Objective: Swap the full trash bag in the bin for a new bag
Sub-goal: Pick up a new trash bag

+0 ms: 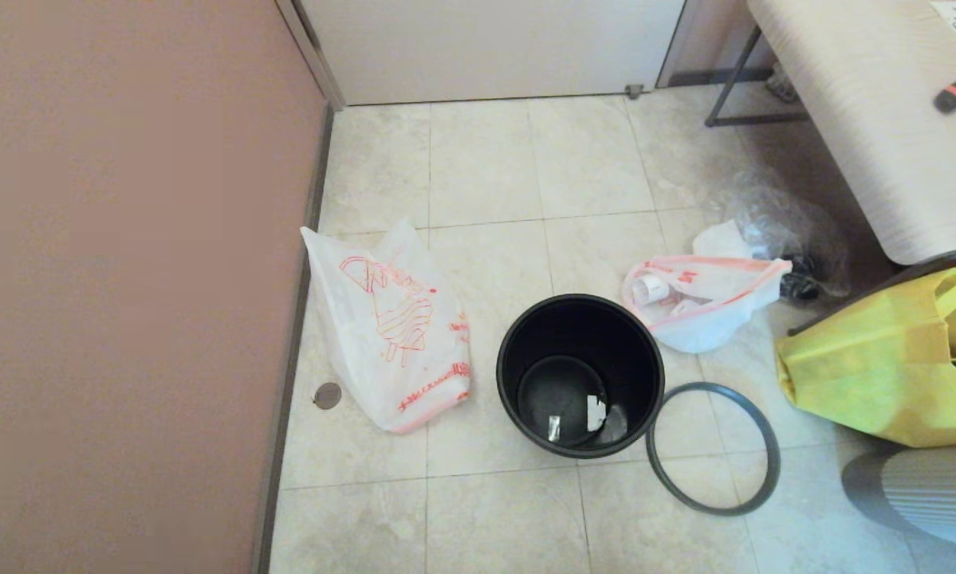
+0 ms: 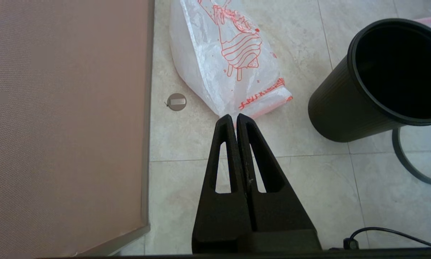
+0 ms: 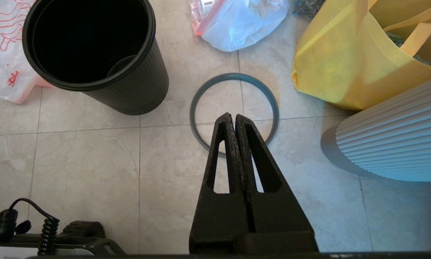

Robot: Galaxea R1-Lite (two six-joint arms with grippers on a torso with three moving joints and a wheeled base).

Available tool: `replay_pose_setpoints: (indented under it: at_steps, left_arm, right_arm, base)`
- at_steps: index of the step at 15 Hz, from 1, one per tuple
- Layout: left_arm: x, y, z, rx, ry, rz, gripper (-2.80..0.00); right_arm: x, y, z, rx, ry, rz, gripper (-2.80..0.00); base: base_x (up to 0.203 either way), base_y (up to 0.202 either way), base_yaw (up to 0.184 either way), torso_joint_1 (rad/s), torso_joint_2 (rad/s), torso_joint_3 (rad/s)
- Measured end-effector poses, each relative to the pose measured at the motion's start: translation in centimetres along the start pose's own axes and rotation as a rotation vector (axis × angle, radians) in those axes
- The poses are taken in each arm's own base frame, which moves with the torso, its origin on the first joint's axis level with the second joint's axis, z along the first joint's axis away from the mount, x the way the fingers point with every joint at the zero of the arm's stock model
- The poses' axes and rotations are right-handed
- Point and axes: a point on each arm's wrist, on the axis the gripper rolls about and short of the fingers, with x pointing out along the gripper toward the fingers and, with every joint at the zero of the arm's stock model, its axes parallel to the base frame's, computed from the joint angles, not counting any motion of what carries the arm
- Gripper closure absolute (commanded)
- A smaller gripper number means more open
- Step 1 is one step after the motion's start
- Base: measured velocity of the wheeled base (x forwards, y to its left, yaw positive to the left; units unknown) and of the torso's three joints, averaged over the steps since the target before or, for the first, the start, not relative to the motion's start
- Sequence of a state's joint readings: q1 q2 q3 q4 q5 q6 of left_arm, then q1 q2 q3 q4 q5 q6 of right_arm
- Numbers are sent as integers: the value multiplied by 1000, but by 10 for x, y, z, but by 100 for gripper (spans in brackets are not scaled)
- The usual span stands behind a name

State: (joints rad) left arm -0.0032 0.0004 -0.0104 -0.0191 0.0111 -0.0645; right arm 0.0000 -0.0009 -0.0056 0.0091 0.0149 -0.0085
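The black bin (image 1: 580,375) stands upright on the tiled floor with no bag in it, only small scraps at its bottom; it also shows as the bin (image 2: 384,82) and the bin (image 3: 93,54). Its dark grey hoop rim (image 1: 713,446) lies flat on the floor to its right, seen too as the hoop (image 3: 234,108). The full trash bag (image 1: 705,299) with pink-red edges lies behind the bin on the right. The new bag (image 1: 394,327) with the orange-red drawing lies left of the bin. My left gripper (image 2: 234,117) hangs shut above the floor near the new bag (image 2: 233,57). My right gripper (image 3: 233,117) is shut above the hoop.
A brown wall (image 1: 127,279) runs along the left. A yellow fabric tote (image 1: 884,359) and a white ribbed object (image 1: 932,494) sit at the right. A clear plastic bag (image 1: 773,223) lies by a beige bench (image 1: 860,119). A round metal floor cap (image 1: 327,395) sits by the wall.
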Motion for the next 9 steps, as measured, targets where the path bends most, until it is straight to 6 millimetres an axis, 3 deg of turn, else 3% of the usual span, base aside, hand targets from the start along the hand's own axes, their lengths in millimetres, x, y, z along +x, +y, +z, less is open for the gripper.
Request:
replay_pose_setpoints:
  at_steps: [6, 9]
  left_arm:
    - [0, 0, 1, 83, -8, 2, 0]
    - [-5, -2, 24, 88, -61, 3, 0]
  right_arm:
    - [0, 0, 0, 0, 1, 0, 0]
    - [0, 0, 0, 0, 1, 0, 0]
  base:
    - [0, 0, 0, 0, 0, 0]
    - [0, 0, 0, 0, 0, 0]
